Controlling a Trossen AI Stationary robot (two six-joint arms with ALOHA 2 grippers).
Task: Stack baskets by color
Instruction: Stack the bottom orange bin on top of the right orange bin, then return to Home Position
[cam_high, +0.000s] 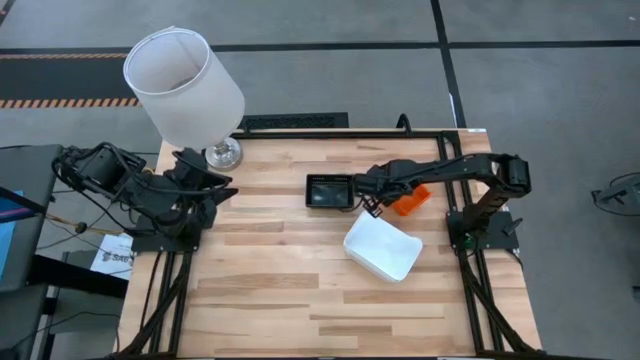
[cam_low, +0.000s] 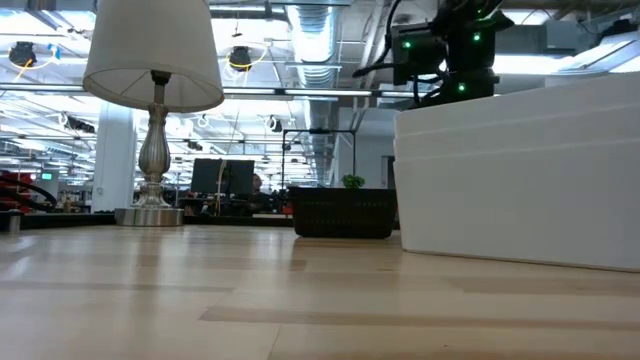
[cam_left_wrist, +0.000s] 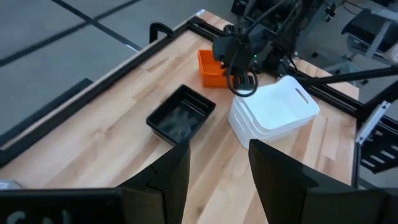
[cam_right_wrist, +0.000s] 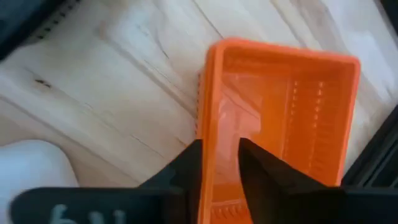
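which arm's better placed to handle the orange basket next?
Right. The right gripper straddles the orange basket wall, jaws slightly apart. The left gripper sits open, parked by the lamp, far across the table.

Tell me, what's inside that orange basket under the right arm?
The orange basket looks empty; the right gripper straddles one wall, hiding part of the floor.

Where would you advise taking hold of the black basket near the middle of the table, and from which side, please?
The black basket sits upright and open-topped, apart from the white stack and the orange basket. I would come straight down from above and pinch one thin long wall, one finger inside and one outside. The wall facing away from the white stack probably leaves most room.
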